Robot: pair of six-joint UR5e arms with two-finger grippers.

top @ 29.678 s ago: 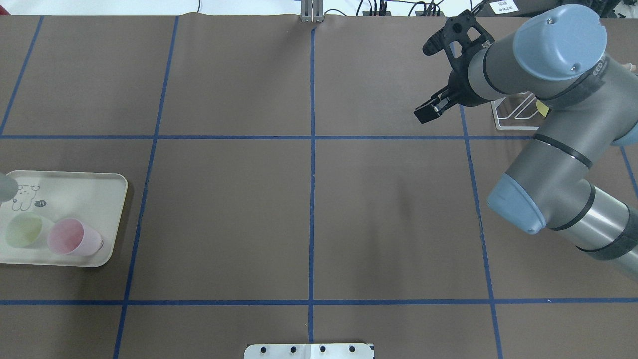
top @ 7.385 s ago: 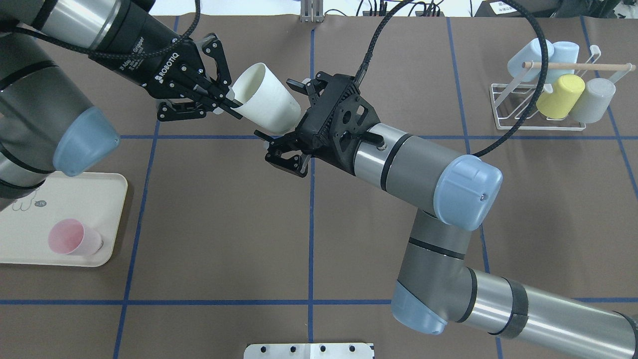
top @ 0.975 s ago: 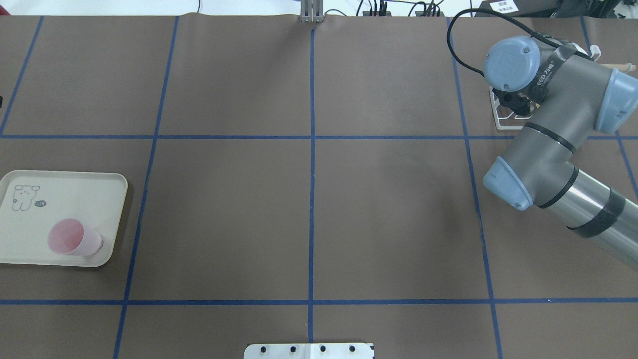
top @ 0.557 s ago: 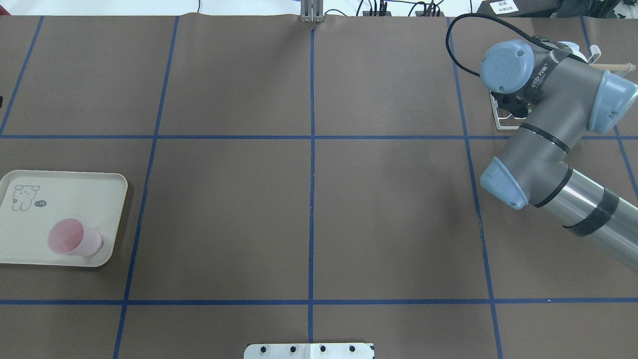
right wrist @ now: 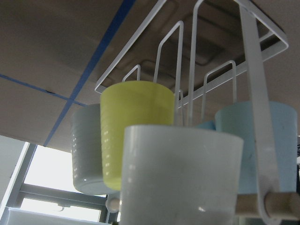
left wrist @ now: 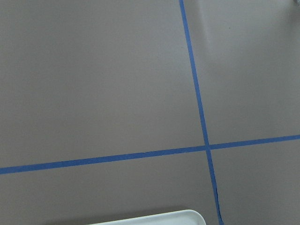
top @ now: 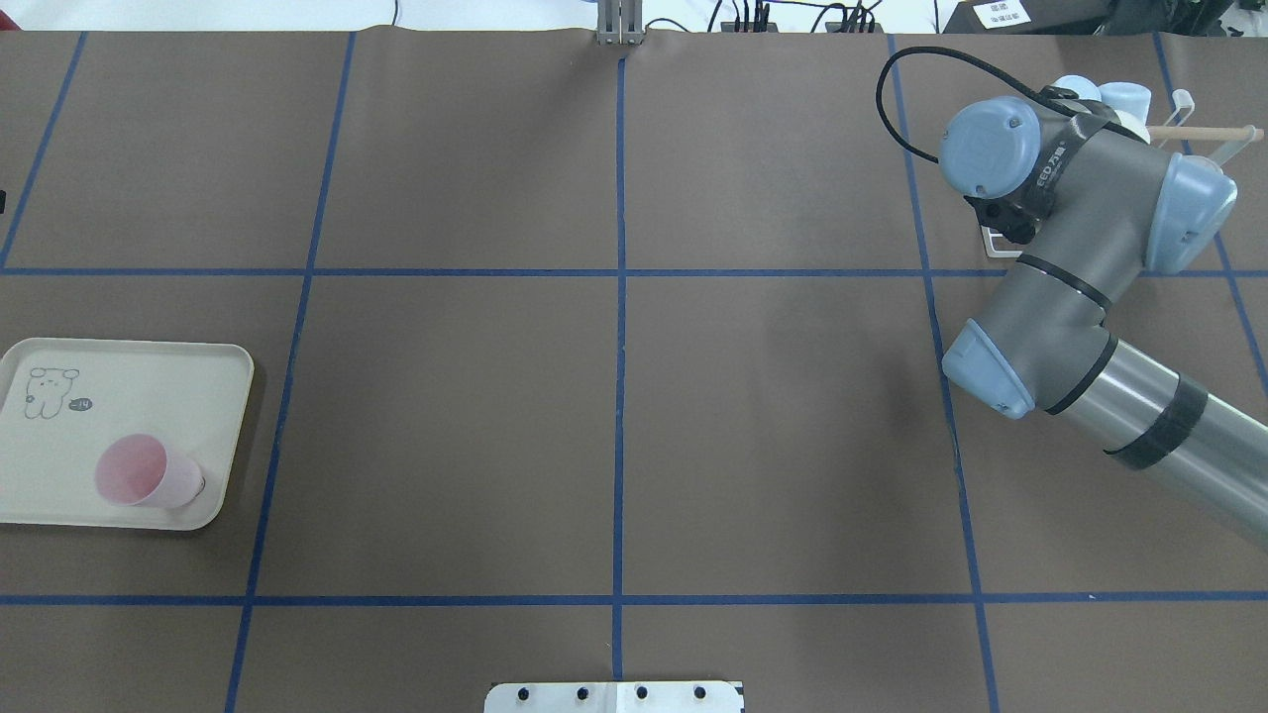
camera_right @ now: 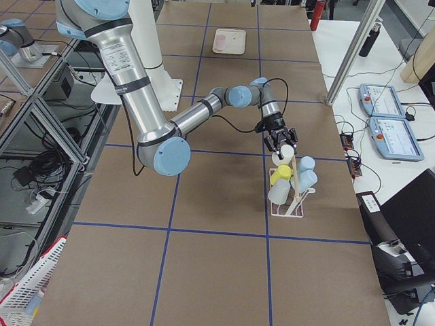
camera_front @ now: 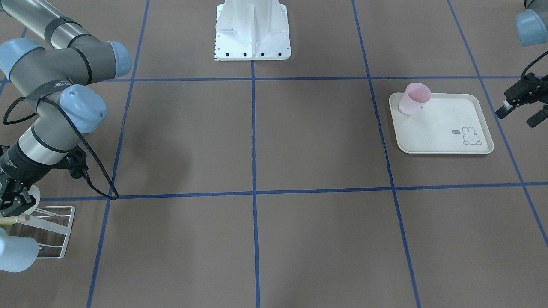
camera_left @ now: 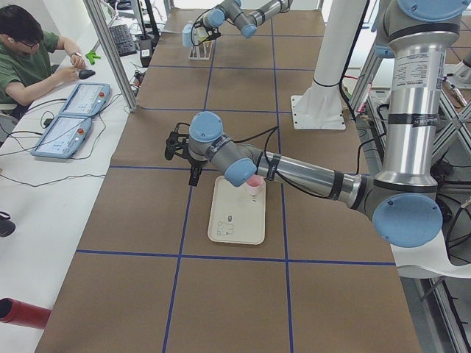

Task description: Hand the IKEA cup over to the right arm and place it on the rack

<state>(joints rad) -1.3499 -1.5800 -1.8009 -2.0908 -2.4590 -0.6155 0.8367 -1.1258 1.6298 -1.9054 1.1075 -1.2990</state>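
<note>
The IKEA cup (right wrist: 183,178), white, fills the bottom of the right wrist view, close against the rack (right wrist: 255,70). From the right side, my right gripper (camera_right: 281,148) is shut on the cup (camera_right: 285,153) at the far end of the rack (camera_right: 289,207). In the overhead view the right arm (top: 1080,198) hides both gripper and cup. A yellow cup (right wrist: 138,126), a grey one (right wrist: 84,150) and blue ones (right wrist: 281,140) hang on the rack. My left gripper (camera_front: 517,119) hovers open and empty beside the tray.
A cream tray (top: 149,386) at the left holds a pink cup (top: 144,472) standing upright. The white robot base (camera_front: 252,30) stands at the table's robot side. A person (camera_left: 33,51) sits at the side bench. Blue tape lines grid the brown table.
Over the last second the right arm's wrist and elbow shifted left and toward the robot, uncovering the blue cups on the rack. The left arm has left the overhead view since the hand-over.
</note>
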